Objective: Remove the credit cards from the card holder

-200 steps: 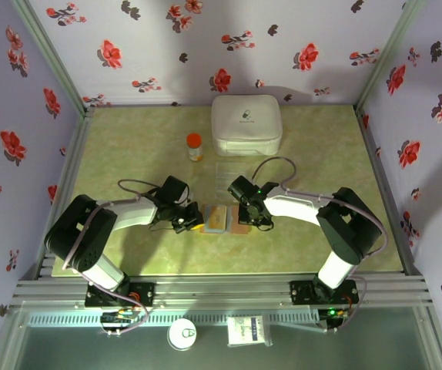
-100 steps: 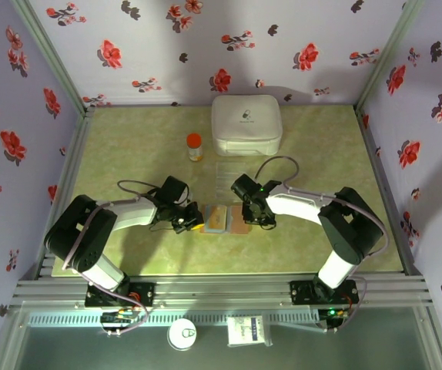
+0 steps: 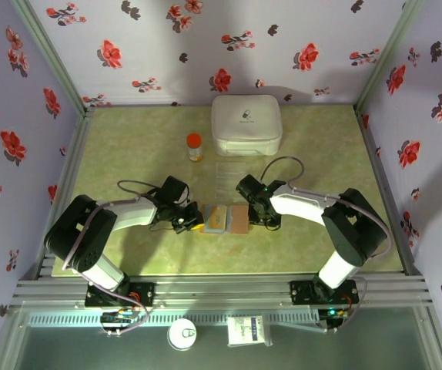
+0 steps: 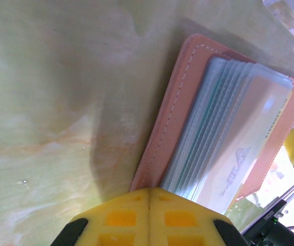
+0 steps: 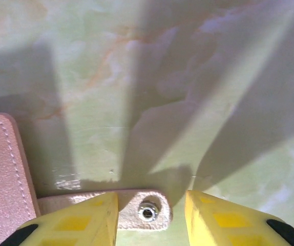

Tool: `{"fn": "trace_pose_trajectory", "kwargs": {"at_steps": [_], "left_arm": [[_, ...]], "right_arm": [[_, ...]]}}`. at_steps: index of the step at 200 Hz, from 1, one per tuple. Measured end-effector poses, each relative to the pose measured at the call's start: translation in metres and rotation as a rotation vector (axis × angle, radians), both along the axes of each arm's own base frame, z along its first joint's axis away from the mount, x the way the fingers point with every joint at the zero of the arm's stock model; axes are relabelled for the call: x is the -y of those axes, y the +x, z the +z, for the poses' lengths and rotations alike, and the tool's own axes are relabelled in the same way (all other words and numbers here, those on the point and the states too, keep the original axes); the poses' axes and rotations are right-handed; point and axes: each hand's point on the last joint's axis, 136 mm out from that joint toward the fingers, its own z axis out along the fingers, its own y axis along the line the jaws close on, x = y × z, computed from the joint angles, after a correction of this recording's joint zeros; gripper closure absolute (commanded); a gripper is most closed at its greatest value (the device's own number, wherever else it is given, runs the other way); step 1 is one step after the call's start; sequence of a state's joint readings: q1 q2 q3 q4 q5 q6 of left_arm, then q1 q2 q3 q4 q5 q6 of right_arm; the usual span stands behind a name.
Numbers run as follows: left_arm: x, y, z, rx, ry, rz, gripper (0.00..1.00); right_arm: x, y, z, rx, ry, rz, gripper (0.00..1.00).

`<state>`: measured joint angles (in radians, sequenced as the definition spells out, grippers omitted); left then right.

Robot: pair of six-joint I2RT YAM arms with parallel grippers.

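Since the earlier frames the right gripper (image 3: 261, 216) has slid off the card holder (image 3: 226, 218) to just beyond its right edge, and its claw has come apart. The holder's right panel, covered before, now lies bare and flat.

There is one card holder, open in two panels on the table (image 3: 128, 154) between the two grippers. The right wrist view shows the right gripper (image 5: 151, 201) with its two yellow fingers (image 5: 85, 221) spread. The holder's strap tab (image 5: 137, 207), which carries one metal snap stud, lies flat on the table between them. The left finger overlaps the tab's middle, and the holder's stitched pink-brown panel (image 5: 3, 174) sits further left.

The left gripper (image 3: 190, 220) is at the holder's left edge. In the left wrist view its yellow fingers (image 4: 121, 218) are pressed together with no gap, their tips meeting the holder's stitched border (image 4: 172, 113). Whether they pinch any of it cannot be told.

The credit cards (image 4: 249, 143) are inside the holder's left panel, tucked in a fanned stack of clear sleeves, so they cannot be counted. The top face is pale with a yellow edge and bears a slanted script mark too blurred to read.

Beyond the holder lie one clear sheet (image 3: 229, 169), one orange-capped bottle (image 3: 195, 146) and one white case (image 3: 246, 123). The case has a small dark logo on its lid, too small to read.
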<state>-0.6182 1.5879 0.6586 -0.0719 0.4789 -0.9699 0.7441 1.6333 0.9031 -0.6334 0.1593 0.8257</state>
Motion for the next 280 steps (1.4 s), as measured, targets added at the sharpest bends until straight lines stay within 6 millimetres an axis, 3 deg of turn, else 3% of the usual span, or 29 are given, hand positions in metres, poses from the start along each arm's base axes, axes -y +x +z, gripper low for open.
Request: {"fn": "trace_pose_trajectory", "kwargs": {"at_steps": [203, 228, 280], "left_arm": [[0.001, -0.010, 0.002, -0.013, 0.044, 0.015, 1.00], [-0.006, -0.012, 0.006, -0.025, 0.095, 0.020, 1.00], [-0.002, 0.006, 0.038, 0.056, 0.118, -0.006, 1.00]], "right_arm": [[0.010, -0.001, 0.001, -0.019, -0.015, 0.015, 0.60], [0.010, -0.002, 0.009, -0.022, -0.017, 0.016, 0.59], [-0.002, 0.007, 0.044, 0.036, 0.057, 0.019, 0.57]]}}
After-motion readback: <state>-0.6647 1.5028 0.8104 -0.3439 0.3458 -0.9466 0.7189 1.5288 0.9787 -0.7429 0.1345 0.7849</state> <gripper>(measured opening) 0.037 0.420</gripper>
